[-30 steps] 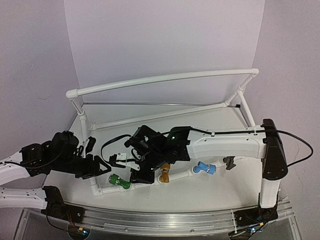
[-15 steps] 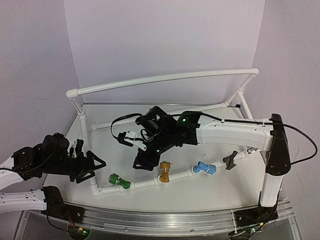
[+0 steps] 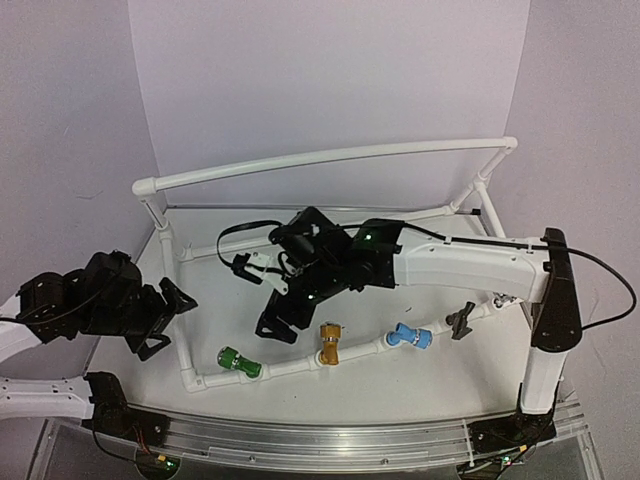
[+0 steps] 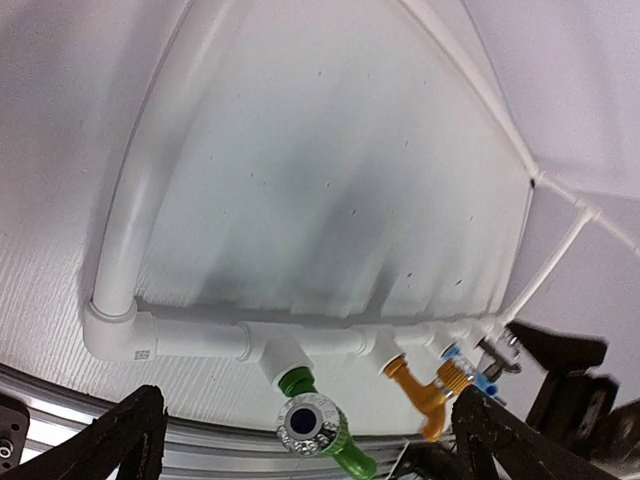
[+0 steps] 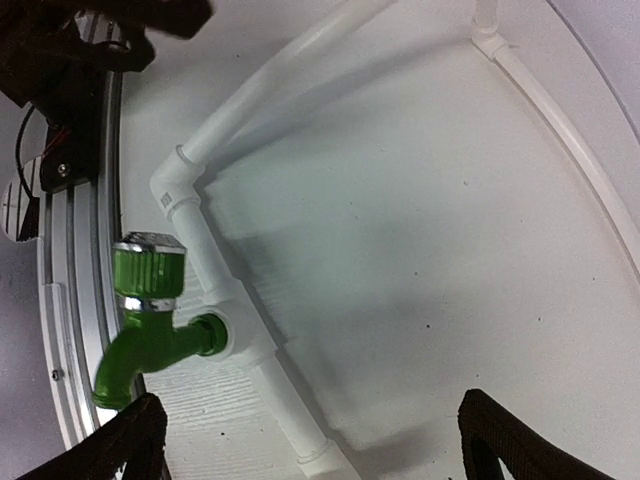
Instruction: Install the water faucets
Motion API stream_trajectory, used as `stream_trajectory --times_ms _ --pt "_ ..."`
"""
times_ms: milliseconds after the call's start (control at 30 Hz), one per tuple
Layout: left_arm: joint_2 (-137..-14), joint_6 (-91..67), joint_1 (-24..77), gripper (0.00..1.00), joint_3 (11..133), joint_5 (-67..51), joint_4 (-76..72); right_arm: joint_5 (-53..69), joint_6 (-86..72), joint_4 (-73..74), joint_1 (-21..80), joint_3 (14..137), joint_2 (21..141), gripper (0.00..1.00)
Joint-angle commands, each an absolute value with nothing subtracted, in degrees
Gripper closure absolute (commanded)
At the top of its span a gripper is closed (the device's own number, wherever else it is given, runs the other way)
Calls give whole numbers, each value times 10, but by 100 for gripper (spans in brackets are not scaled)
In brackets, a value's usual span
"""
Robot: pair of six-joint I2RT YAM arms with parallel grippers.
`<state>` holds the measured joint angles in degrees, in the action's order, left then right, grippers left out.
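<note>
Four faucets sit in the front pipe of the white frame (image 3: 330,157): green (image 3: 238,362), golden-orange (image 3: 329,343), blue (image 3: 408,335) and dark grey (image 3: 461,320). I cannot make out the silver one. My left gripper (image 3: 168,322) is open and empty, left of the frame's front left corner. Its wrist view shows the green faucet (image 4: 315,428) between the open fingers (image 4: 130,440), with the golden-orange one (image 4: 425,385) beside it. My right gripper (image 3: 278,328) is open and empty above the table, just behind the pipe between the green and orange faucets. Its wrist view shows the green faucet (image 5: 150,310).
The frame's tall rear rail arches across the back and its side pipes run along both table edges. A black cable (image 3: 240,235) loops off the right wrist. An aluminium rail (image 3: 330,435) runs along the table's front edge.
My right gripper has lifted off the front pipe and drawn back towards the rear left. My left gripper has pulled back to the left, away from the green faucet.
</note>
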<state>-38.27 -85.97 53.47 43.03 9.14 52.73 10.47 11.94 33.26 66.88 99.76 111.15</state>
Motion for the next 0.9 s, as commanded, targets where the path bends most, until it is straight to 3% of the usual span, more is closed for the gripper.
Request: stream_trajectory --times_ms 0,400,867 --pt "-357 -937 535 0 466 189 605 -5 113 308 773 1033 1115 2" --pt "-323 -971 535 0 465 247 631 -112 -68 368 826 1148 1245 2" --pt "-282 -980 535 0 469 280 654 -126 -179 372 827 1148 1285 21"
